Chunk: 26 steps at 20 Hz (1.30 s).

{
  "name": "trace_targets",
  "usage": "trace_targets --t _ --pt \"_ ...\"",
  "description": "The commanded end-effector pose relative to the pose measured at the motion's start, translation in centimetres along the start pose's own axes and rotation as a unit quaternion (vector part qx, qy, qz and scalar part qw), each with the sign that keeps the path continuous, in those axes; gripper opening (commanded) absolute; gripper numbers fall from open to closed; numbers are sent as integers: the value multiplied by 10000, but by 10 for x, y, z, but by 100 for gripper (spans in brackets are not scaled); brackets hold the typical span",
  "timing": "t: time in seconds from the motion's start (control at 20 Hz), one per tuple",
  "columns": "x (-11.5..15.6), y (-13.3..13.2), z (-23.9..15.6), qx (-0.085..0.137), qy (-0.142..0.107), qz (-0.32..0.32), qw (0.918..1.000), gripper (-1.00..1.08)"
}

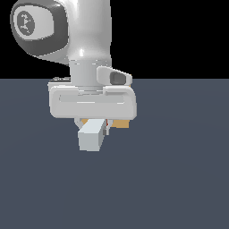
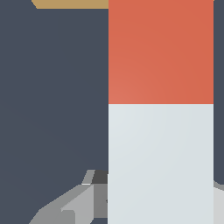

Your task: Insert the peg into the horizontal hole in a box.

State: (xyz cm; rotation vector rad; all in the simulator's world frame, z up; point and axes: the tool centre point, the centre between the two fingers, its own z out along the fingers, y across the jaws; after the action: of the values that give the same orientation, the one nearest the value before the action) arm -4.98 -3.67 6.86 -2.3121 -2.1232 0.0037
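The gripper [image 1: 94, 127] is clenched on the peg [image 1: 91, 135], holding it near its white end, clear of the floor [image 1: 179, 179]. The peg's long axis runs level, straight out from the fingers, orange end [image 2: 160, 52] leading toward the box [image 2: 70, 4]. The box sits just beyond that tip. The hole is hidden, so alignment cannot be told.

Flat, even simulator light, sharp throughout.
The arm [image 1: 85, 31] carries soft highlights on its rounded white shell; the surface [image 1: 179, 179] shows no cast shadows. Edges look blocky and jagged, without blur, glare or lens distortion.
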Motion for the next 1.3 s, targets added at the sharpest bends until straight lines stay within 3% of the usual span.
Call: trace_targets --t 0.0,0.85,1.25 --pt "6 -2 -4 -18 -1 -4 10000 -100" --pt "14 -3 -7 -11 1 -18 10000 -100" --pt "54 -4 -8 -18 2 -17 10000 -100"
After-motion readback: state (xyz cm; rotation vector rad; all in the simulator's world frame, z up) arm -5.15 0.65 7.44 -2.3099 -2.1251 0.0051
